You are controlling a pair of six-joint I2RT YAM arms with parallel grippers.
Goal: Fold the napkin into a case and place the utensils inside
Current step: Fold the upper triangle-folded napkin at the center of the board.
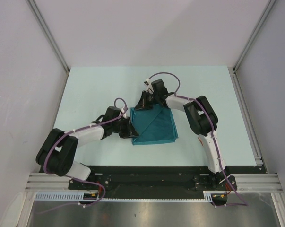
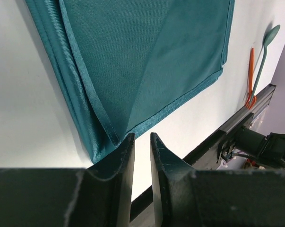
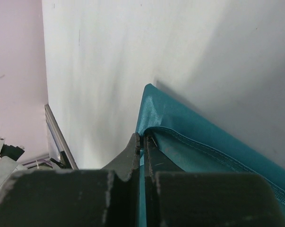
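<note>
The teal napkin [image 1: 156, 125] lies flat mid-table as a folded square with a diagonal crease. In the right wrist view a raised edge of the napkin [image 3: 189, 142] runs into my right gripper [image 3: 143, 137], which is shut on it at the cloth's far left corner [image 1: 143, 105]. My left gripper [image 1: 133, 130] sits at the near left corner. Its jaws [image 2: 141, 136] stand a narrow gap apart with only bare table between them, and the napkin's corner [image 2: 104, 142] lies just beyond one fingertip. An orange-red utensil [image 2: 250, 75] and a teal spoon [image 2: 267, 42] lie past the cloth.
The pale table [image 1: 99, 90] is boxed in by grey walls and metal frame posts [image 1: 50, 38]. A black rail [image 2: 237, 123] runs along the table edge beside the utensils. Both arm bases stand on the black strip at the near edge [image 1: 147, 177].
</note>
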